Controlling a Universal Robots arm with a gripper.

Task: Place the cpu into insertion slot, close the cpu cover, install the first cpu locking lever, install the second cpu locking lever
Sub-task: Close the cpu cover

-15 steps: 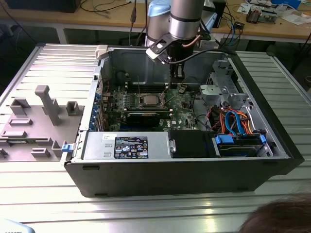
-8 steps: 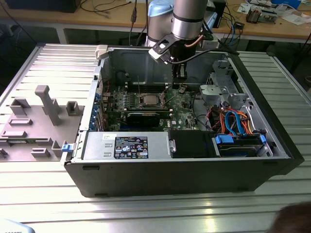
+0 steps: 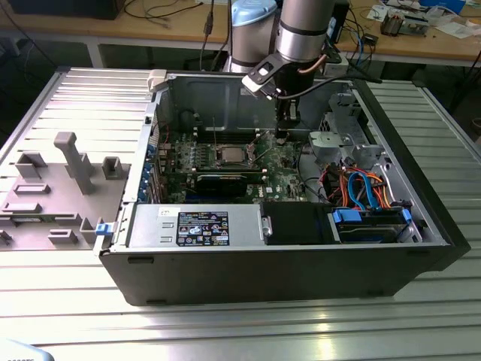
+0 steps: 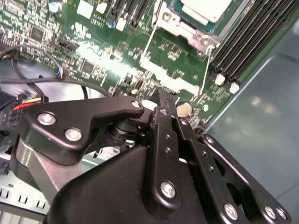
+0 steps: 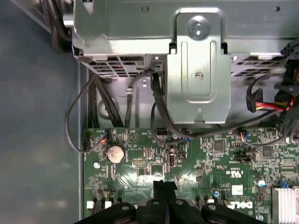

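In the exterior view the small square socket with a shiny metal rim [image 3: 229, 155], near the middle of the green circuit board [image 3: 285, 177], holds a silver-grey square chip. In the second wrist view the dull silver-grey square chip [image 4: 205, 8] and the thin silver metal frame [image 4: 187, 29] around it are cut off by the picture's edge, and my black gripper [image 4: 163, 97] hides the board's edge beneath it. In the first wrist view black cables [image 5: 159, 107] vanish behind a grey sheet-metal bracket [image 5: 198, 70] beyond the board's edge.
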